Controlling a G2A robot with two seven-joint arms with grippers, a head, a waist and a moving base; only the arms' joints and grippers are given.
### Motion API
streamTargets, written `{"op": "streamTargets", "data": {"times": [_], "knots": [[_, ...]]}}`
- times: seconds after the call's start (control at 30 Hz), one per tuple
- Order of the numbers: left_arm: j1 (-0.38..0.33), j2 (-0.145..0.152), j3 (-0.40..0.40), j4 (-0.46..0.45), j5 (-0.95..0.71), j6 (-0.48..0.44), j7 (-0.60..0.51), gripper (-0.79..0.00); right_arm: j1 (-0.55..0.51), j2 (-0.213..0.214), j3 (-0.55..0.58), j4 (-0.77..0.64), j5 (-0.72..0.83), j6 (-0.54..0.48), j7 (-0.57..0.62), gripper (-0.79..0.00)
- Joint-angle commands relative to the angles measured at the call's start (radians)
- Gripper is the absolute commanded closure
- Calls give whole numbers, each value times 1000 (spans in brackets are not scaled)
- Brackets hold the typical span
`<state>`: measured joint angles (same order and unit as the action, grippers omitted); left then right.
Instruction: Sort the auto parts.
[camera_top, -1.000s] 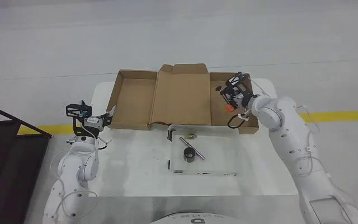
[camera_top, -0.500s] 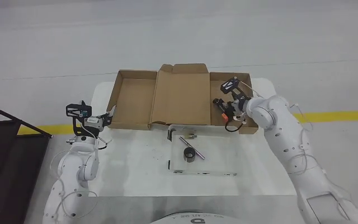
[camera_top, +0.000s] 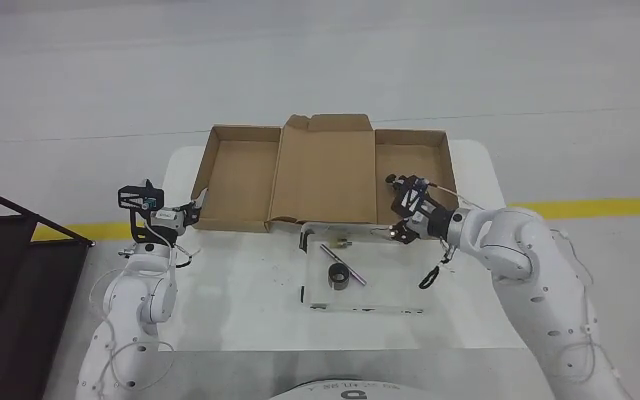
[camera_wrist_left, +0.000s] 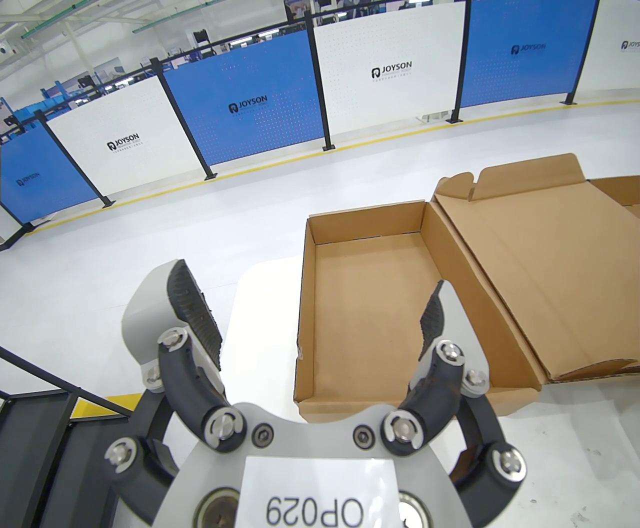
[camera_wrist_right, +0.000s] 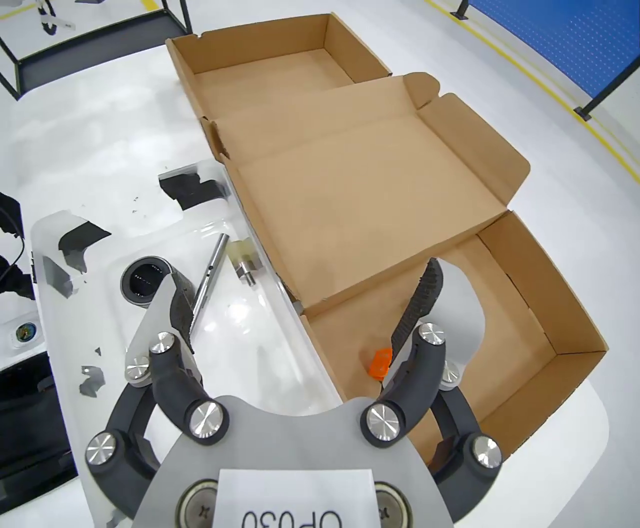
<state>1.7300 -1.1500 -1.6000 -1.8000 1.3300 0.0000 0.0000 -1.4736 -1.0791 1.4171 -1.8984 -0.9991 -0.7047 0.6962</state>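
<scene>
**Currently both grippers empty, one black and orange part in the box**

Right gripper (camera_wrist_right: 305, 285) hangs with its fingers spread wide and nothing between them, over the line where the clear tray (camera_wrist_right: 260, 340) meets the cardboard box (camera_top: 325, 170). A long black part with an orange end (camera_wrist_right: 381, 361) lies on the floor of the box's right compartment, close to the wall on the tray side. In the tray lie a metal rod (camera_wrist_right: 210, 272), a dark ring (camera_wrist_right: 145, 280) just beside it and a small stud (camera_wrist_right: 245, 260) near the box. Left gripper (camera_wrist_left: 309, 282) sits at the left edge of the table (camera_top: 230, 290), fingers likewise apart and empty, facing the box's left compartment.
</scene>
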Motion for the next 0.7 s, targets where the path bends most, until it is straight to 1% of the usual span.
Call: {"op": "streamTargets", "data": {"times": [0.0, 0.07, 0.1, 0.17, 0.2, 0.23, 0.27, 0.33, 0.43, 0.67], "knots": [[0, 0, 0, 0, 0, 0, 0, -785, 0, 0, 0, 0, 0, 3, 0, -785], [0, 0, 0, 0, 0, 0, 0, -785, -8, 1, -17, 8, 13, -25, 12, -785], [0, 0, 0, 0, 0, 0, 0, -785, -11, 2, -31, 21, 71, -71, 15, -785], [0, 0, 0, 0, 0, 0, 0, -785, -8, 9, -39, 38, 154, -145, 61, -785], [0, 0, 0, 0, 0, 0, 0, -785, -9, 11, -42, 40, 174, -159, 79, -723], [0, 0, 0, 0, 0, 0, 0, -785, -13, 15, -56, 34, 199, -185, 108, -523], [0, 0, 0, 0, 0, 0, 0, -785, -17, 18, -71, 28, 222, -204, 138, -360], [0, 0, 0, 0, 0, 0, 0, -785, -20, 22, -96, 15, 248, -208, 179, -326], [0, 0, 0, 0, 0, 0, 0, -785, -10, 25, -138, 12, 249, -173, 229, -342], [0, 0, 0, 0, 0, 0, 0, -785, 64, 17, -244, 54, 205, -52, 263, -348]]}}
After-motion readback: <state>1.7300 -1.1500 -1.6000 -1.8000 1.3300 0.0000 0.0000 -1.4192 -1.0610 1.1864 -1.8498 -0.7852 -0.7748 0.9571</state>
